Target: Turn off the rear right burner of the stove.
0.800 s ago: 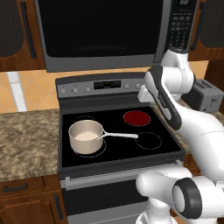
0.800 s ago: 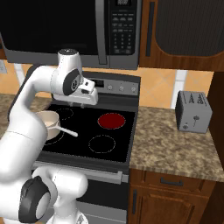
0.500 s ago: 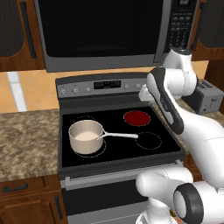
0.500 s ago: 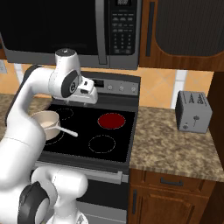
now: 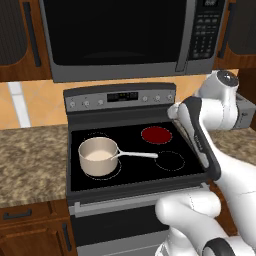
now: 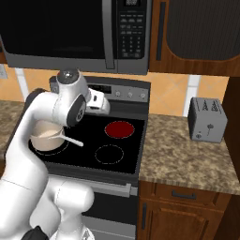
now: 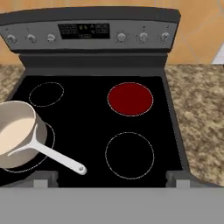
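Saucepan: front left ring, 8 o'clock in the hand view.
Rear right burner: 1 o'clock on the stove, glowing red, so nothing accomplished yet.
Knobs: back panel, 12–1 o'clock, untouched; reaching and turning one remains.
Gripper: over the cooktop, short of the panel; finger spread cannot be told.
Change: arm slightly lowered and shifted since earlier frames.
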You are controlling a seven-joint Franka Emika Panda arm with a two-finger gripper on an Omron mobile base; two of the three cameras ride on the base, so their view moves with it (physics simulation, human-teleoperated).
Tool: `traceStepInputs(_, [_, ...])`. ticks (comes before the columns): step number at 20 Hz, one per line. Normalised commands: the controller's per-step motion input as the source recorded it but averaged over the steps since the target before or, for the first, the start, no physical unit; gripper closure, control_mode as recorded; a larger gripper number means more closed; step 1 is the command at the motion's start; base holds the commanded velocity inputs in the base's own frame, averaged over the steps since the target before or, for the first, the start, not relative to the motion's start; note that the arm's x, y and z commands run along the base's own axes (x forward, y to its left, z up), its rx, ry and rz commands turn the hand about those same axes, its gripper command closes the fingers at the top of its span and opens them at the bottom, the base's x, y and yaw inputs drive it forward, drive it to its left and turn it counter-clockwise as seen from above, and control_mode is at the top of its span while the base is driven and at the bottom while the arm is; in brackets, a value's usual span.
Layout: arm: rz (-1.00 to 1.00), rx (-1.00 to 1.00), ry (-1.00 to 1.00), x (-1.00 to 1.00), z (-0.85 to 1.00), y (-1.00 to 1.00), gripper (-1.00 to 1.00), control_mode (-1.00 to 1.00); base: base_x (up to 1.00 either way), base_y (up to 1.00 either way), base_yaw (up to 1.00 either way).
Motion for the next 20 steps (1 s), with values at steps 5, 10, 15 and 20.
traceStepInputs(5, [0.03,0.0,-0.32,-0.09,-0.22,-0.55,-1.0,-1.0,0.0,0.0,0.0])
traceStepInputs(10, [0.05,0.0,-0.49,-0.05,-0.07,-0.28,-1.0,-1.0,0.0,0.0,0.0])
traceStepInputs(15, [0.08,0.0,-0.47,-0.01,-0.02,-0.19,-1.0,-1.0,0.0,0.0,0.0])
traceStepInputs(20, [0.09,0.0,-0.32,0.01,-0.03,-0.15,-1.0,-1.0,0.0,0.0,0.0])
